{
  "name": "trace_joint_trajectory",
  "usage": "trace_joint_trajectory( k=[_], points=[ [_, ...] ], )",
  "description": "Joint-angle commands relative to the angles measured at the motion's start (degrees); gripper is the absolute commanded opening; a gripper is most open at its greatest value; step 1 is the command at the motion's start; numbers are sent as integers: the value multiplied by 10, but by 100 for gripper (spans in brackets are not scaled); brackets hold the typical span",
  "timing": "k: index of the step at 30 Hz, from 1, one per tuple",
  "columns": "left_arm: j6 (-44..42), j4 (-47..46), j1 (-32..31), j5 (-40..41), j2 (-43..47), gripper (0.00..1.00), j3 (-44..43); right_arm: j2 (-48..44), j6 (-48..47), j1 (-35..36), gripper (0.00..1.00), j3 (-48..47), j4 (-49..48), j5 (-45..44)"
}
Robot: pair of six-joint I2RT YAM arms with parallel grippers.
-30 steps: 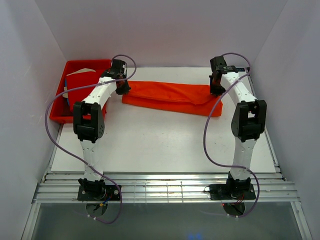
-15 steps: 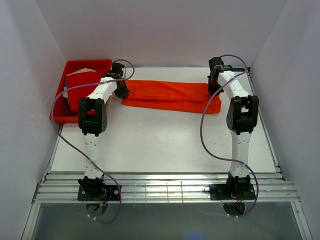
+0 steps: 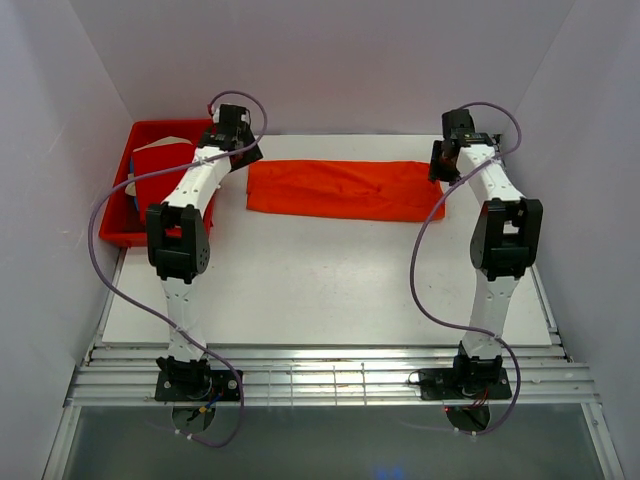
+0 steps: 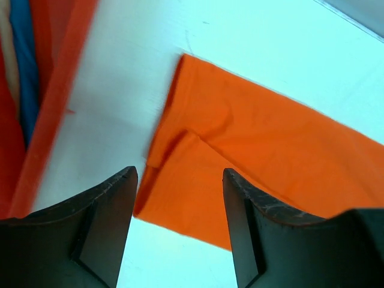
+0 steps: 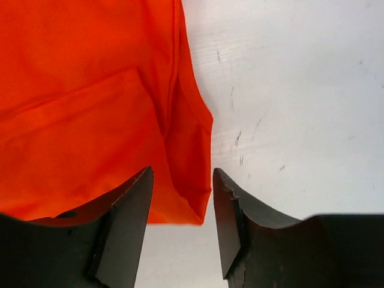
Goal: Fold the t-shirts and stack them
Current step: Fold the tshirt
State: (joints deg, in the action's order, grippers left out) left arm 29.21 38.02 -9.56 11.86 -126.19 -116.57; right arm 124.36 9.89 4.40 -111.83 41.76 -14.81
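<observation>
The bright orange t-shirt (image 3: 345, 190) lies folded into a long flat strip across the far middle of the table. My left gripper (image 3: 245, 153) hovers over its left end, open and holding nothing. In the left wrist view the cloth (image 4: 270, 150) lies on the table beyond the open left gripper (image 4: 178, 180). My right gripper (image 3: 440, 170) stands open at the strip's right end. The right wrist view shows the shirt's corner (image 5: 78, 102) lying loose below the right gripper (image 5: 181, 180). The deeper red t-shirt (image 3: 160, 168) lies in the tray.
A red plastic tray (image 3: 113, 237) sits at the far left, close to my left arm, and its rim (image 4: 60, 90) shows in the left wrist view. Something blue (image 4: 21, 60) lies in it. White walls close in the back and both sides.
Both grippers were shut on the orange shirt's ends; now they have opened, let go and moved apart and away. The shirt has settled into a flatter, straighter strip.
</observation>
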Motion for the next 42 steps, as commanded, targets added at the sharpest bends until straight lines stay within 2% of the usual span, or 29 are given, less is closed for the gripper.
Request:
trace_joint_trajectory(
  k=[1, 2, 4, 5, 7, 8, 11, 16, 23, 29, 42],
  points=[
    [-19, -62, -68, 5, 77, 66, 51, -103, -3, 6, 51, 62, -86, 54],
    [-27, -79, -79, 5, 78, 63, 62, -118, -3, 9, 57, 72, -89, 67],
    [-31, -82, -98, -3, 68, 56, 79, -120, -2, 10, 55, 81, -78, 93],
    [-31, -81, -100, -10, 52, 42, 81, -116, -2, 10, 47, 80, -70, 120],
    [-28, -80, -102, -21, 37, 27, 90, -111, 1, 10, 35, 79, -51, 143],
    [-31, -79, -102, -20, 22, 19, 93, -106, 3, 10, 22, 83, -48, 148],
    [-54, -78, -102, -11, -5, 11, 91, -101, 9, 10, 8, 109, -51, 168],
    [-79, -92, -101, -2, -25, 5, 86, -74, 20, 10, 8, 132, -41, 189],
    [-106, -123, -99, 20, -31, 4, 81, -54, 22, 11, 8, 152, -47, 189],
    [-119, -136, -87, 25, -50, 3, 90, -13, 22, 11, 8, 125, -22, 171],
    [-104, -115, -54, 77, -45, 0, 188, 39, 25, 11, 8, 84, 2, 126]
  ],
)
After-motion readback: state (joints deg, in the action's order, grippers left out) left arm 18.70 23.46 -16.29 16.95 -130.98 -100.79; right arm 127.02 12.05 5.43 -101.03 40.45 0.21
